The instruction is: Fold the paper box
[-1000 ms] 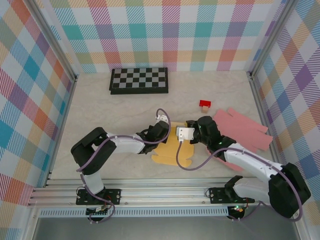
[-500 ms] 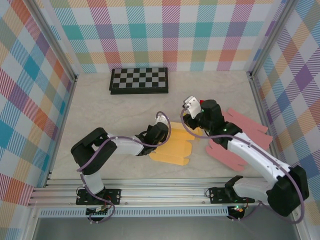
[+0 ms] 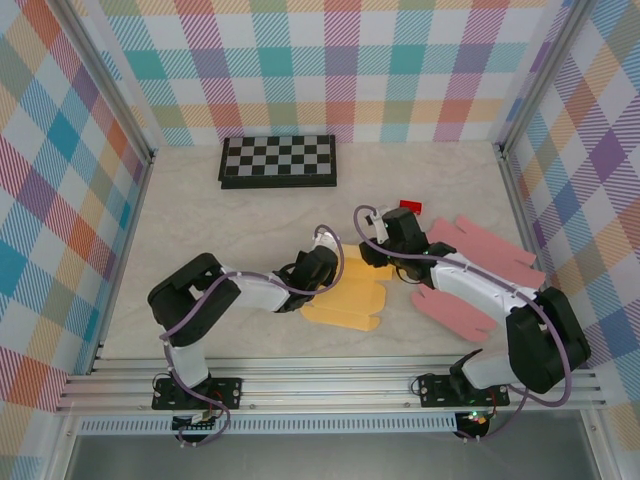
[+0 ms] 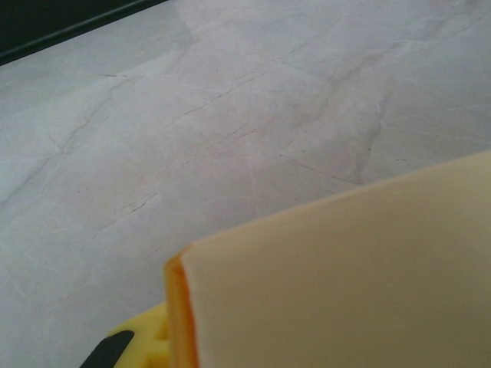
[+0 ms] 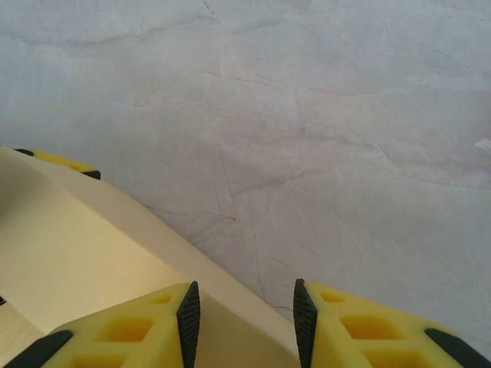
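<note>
The yellow paper box lies partly folded at mid table, between the two arms. My left gripper sits at the box's left far corner, shut on a flap. In the left wrist view that cream flap covers the jaws, with one yellow finger showing beside its orange edge. My right gripper hangs at the box's far right edge. Its fingers stand apart, and a raised cream panel runs under the gap between them without being pinched.
Pink paper sheets lie flat at the right, partly under my right arm. A small red block sits just behind the right gripper. A chessboard lies at the back left. Frame rails line both sides.
My right gripper let go over the box, lifted away toward the back, then came down at the box's far right edge with its jaws apart. The left gripper stayed put on the flap.
</note>
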